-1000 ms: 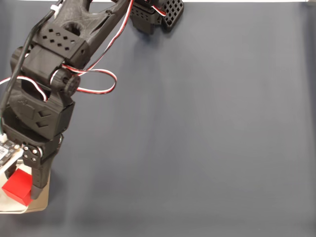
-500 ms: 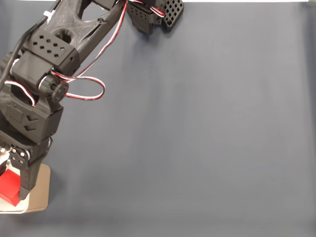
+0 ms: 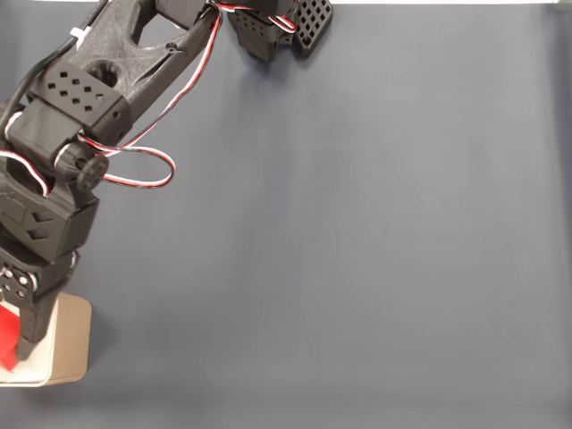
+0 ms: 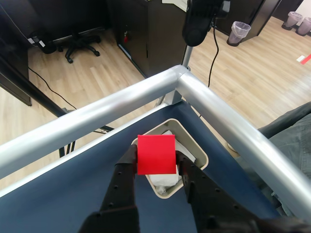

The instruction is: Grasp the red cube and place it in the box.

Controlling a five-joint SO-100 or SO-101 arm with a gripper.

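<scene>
- Table (image 3: pixel 357 250): dark blue-grey cloth surface in the fixed view; in the wrist view the same blue top meets a silver metal rail frame (image 4: pixel 146 94) that forms a corner just behind the box.
- Arm (image 3: pixel 80 134): black, runs from the top edge of the fixed view down the left side; red-white-black wires (image 3: pixel 134 170) loop off the wrist joint.
- Floor past the table, wrist view: light wood boards (image 4: pixel 97 73), an office chair base (image 4: pixel 80 41), a grey waste bin (image 4: pixel 239 31).
- Box (image 4: pixel 194 155): cream, rounded corners, white inside, sits in the table corner. In the fixed view it lies at the lower left edge (image 3: pixel 67 344), partly under the gripper.
- Gripper (image 4: pixel 156 167): two black fingers point toward the box; the left finger (image 4: pixel 124 177) and right finger (image 4: pixel 192 177), as the wrist view shows them, press on opposite side faces of the cube.
- Red cube (image 4: pixel 156 154): pinched between the fingertips, one flat face toward the wrist camera, directly above the box opening and covering part of its white interior. Cannot tell whether it touches the box. In the fixed view a sliver of red (image 3: pixel 7 332) shows at the left edge beside the black finger, over the box.
</scene>
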